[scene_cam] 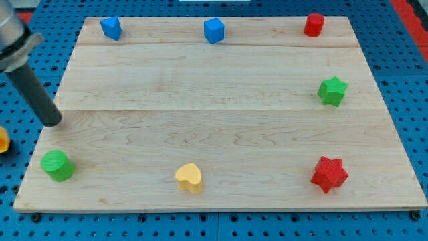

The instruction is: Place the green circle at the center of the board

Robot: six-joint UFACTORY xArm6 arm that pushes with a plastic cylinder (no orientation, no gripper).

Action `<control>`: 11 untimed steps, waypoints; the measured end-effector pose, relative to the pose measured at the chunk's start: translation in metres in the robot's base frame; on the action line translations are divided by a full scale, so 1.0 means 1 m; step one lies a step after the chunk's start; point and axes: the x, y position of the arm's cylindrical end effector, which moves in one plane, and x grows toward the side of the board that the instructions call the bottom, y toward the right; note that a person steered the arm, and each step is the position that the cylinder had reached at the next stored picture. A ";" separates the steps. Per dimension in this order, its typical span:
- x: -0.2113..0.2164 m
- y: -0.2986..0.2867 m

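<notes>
The green circle (57, 165) is a short green cylinder near the bottom left corner of the wooden board (221, 114). My tip (51, 123) is at the board's left edge, just above the green circle and a short gap away from it. The dark rod slants up to the view's top left.
A blue block (111, 28) and a blue cube (214, 30) sit along the top edge, with a red cylinder (313, 25) at the top right. A green star (332, 91), a red star (329, 175) and a yellow heart (189, 178) are also there. An orange-yellow object (3, 140) lies off the board at left.
</notes>
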 end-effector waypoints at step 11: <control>-0.012 0.272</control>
